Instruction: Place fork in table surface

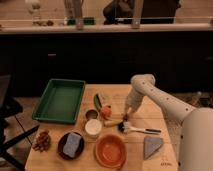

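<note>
Pale-brown wooden plank bench (150, 107) under white two-finger gripper (126, 117), lowered for release; finger spread impossible to tell; slim whitish-yellow fork (114, 122) apparently lying just beside, near orange bowl (110, 150)

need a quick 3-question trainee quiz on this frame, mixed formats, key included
1. True or false: the gripper is low over the table surface, right of the green tray.
2. What sits in the dark bowl near the front left?
A. a blue-grey sponge
B. an orange
C. a cup
3. Fill in: the orange bowl at the front of the table looks ____ inside.

Key
1. True; it hangs near the middle, by the black-headed brush.
2. A, the sponge.
3. Empty.
</note>
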### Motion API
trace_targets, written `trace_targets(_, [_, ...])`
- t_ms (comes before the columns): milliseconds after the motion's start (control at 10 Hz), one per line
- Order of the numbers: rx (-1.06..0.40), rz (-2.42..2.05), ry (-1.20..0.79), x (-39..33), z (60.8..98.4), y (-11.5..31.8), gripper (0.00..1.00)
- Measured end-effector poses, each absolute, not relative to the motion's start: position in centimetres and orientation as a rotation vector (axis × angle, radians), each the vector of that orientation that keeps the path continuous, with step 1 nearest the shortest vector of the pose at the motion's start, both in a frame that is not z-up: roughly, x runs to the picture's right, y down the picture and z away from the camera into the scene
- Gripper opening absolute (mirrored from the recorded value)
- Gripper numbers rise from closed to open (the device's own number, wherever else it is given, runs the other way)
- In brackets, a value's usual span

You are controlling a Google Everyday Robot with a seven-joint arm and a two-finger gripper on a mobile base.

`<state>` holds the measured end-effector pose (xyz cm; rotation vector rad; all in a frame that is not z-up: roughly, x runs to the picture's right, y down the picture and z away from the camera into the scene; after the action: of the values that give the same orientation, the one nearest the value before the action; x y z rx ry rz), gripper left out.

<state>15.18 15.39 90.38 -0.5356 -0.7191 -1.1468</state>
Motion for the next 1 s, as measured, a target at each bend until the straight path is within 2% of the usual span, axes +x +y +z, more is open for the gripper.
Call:
trace_targets(200, [-0.534, -1.149, -0.722, 15.3, 90.3, 15.6, 0.43])
trace_targets(400, [-0.534, -1.152, -0.724, 15.5, 90.0, 15.7, 0.57])
trace_targets(600, [-0.533, -1.155, -0.727, 15.5, 89.6, 15.9, 0.6])
trace_targets(700, [-0.534, -1.158, -0.729, 15.5, 89.4, 16.0, 0.64])
trace_targets(800, [-0.534, -1.164, -0.73, 15.4, 89.2, 16.0, 0.74])
trace_targets(1000, [-0.536, -1.165, -0.731, 15.2, 88.9, 16.1, 0.8])
